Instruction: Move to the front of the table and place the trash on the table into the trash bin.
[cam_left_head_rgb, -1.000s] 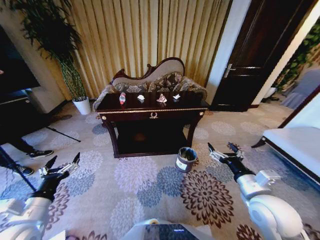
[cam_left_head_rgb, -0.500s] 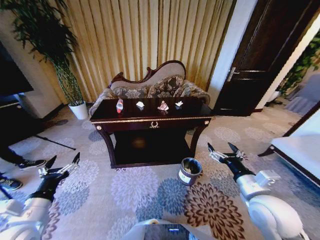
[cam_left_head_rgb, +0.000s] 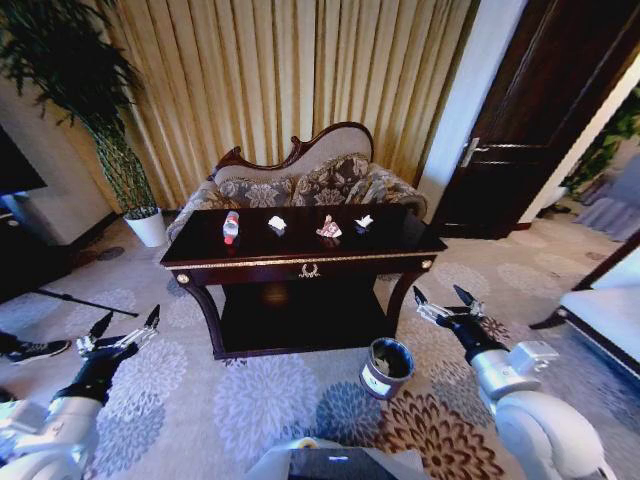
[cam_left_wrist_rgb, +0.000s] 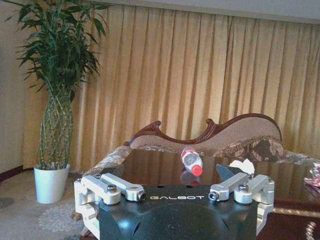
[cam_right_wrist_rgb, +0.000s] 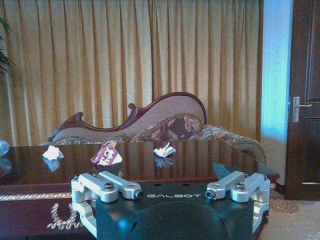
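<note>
- The table (cam_left_head_rgb: 300, 262) stands ahead of the robot on patterned carpet, its long front edge facing the camera and a floral sofa (cam_left_head_rgb: 300, 185) directly behind its rear edge.
- Trash lies in a row along the middle of the tabletop: a plastic bottle (cam_left_head_rgb: 231, 226) toward the left end, a white paper bit (cam_left_head_rgb: 277, 225), a pinkish wrapper (cam_left_head_rgb: 327, 228), and a second white paper bit (cam_left_head_rgb: 364, 221) toward the right end.
- All four items sit well in from the front edge and apart from one another.
- The trash bin (cam_left_head_rgb: 387, 367) stands on the carpet just in front of the table's right front leg, slightly tilted in the head view.
- Open carpet extends between the robot and the table's front edge.
- The left gripper (cam_left_head_rgb: 124, 330) hovers above table height, off the table's left front corner, fingers spread and empty.
- The right gripper (cam_left_head_rgb: 444, 302) hovers beside the table's right front corner, above and to the right of the bin, fingers spread and empty.
- The left wrist view adds a potted plant (cam_left_wrist_rgb: 55, 100) in a white pot past the table's left end, and shows the bottle lying on its side, red cap forward.
- The right wrist view shows the wrapper and both paper bits at tabletop height, plus a dark door (cam_right_wrist_rgb: 305, 100) beyond the table's right end.
</note>
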